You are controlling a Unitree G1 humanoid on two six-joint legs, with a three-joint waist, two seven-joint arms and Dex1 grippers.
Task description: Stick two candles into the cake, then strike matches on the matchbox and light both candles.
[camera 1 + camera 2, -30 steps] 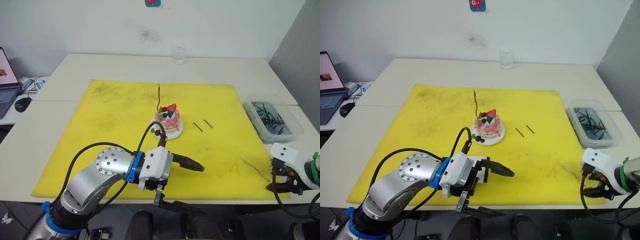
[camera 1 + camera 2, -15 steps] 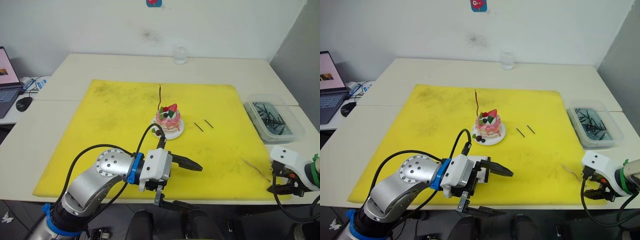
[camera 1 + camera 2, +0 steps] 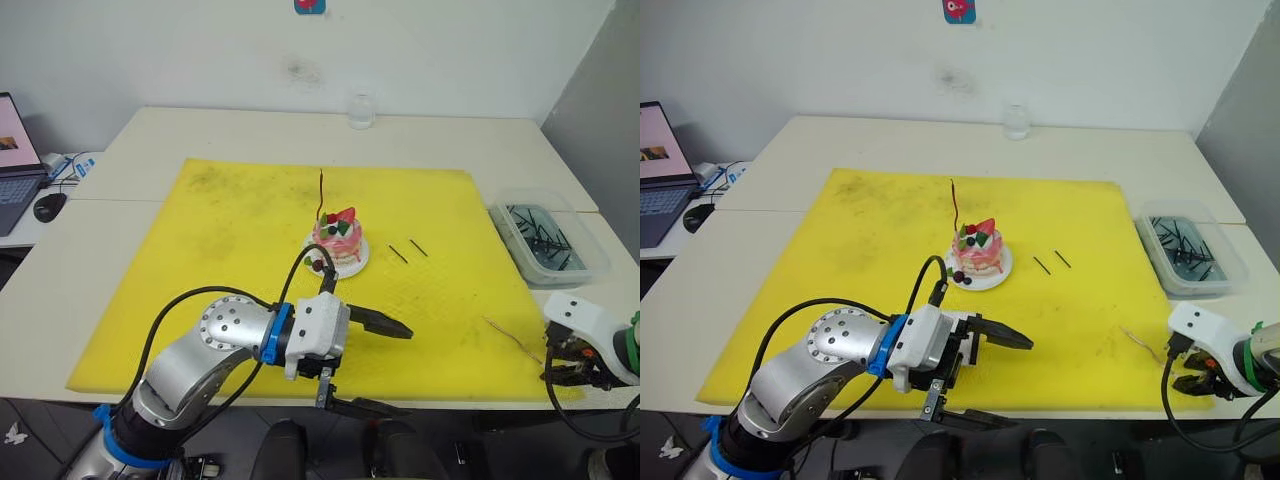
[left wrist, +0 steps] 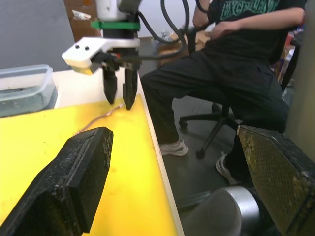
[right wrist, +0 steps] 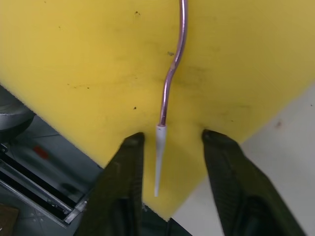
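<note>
**One candle stands in the cake, the second lies between the right claw's fingers**

In the left eye view, the cake [image 3: 337, 240] sits on its white plate near the middle of the yellow mat [image 3: 230, 220] that covers the worktop [image 3: 200, 135]. One thin dark-red candle [image 3: 321, 192] already stands upright in it, at the cake's far-left side. The two matches [image 3: 406, 249] lie on the mat just to the right of the cake, untouched. The second candle [image 3: 512, 336] lies flat on the mat near its front right corner. So, as a judgement, the task is at an early stage: one candle is placed, one is still to be picked up and planted, and no lighting has begun. A matchbox cannot be made out here.

In the right eye view, the left claw [image 3: 975, 380] hovers at the front edge of the mat with its two black fingers spread very wide, holding nothing. The right claw [image 3: 1191, 381] is low at the front right corner, close to the lying candle. A clear box [image 3: 1190, 255] with dark sticks inside stands at the right of the mat.

In the left wrist view, the right claw [image 4: 118, 93] points down at the mat edge with a small gap between its fingers, the candle [image 4: 101, 118] just beside them. A seated person [image 4: 236, 64] is behind.

In the right wrist view, the right claw [image 5: 171, 162] is partly open, and the pale end of the candle [image 5: 172, 73] lies between the fingers, not yet pinched.
</note>
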